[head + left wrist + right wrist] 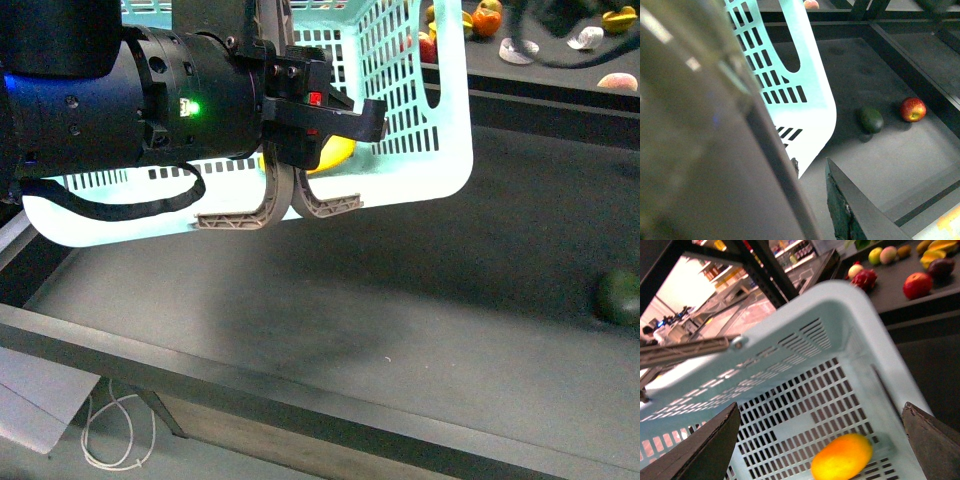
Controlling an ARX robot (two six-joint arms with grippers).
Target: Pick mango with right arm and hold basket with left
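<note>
**Left arm grips the basket handles while the open right jaws hover over the mango**

A light turquoise basket (420,120) with slotted sides fills the left and middle of the front view, over a dark table (350,300). It looks tipped. I cannot tell whether it rests on the table or hangs clear of it.

The left gripper (295,150), on a thick black arm reaching in from the left, sits against the near side of the basket. Its jaws appear closed around the two grey-brown handles (270,210), which are pressed together and curve out just below them. In the left wrist view, one dark finger (850,210) shows beside a corner of the basket, and much of that picture is blur.

The mango (842,457), a smooth yellow-orange oval, lies inside the basket on the slotted mesh. In the front view a patch of its yellow shows through the wall, just right of the left jaws.

The right gripper (820,407) looks down into the basket from above. Its jaws stand wide apart and hold nothing. The mango lies between them in that view, and they are clear of it.

A dark green fruit (620,297) sits on the table well to the right. A red apple (913,109) lies near it. A raised ledge (550,68) at the far right carries more fruit.
</note>
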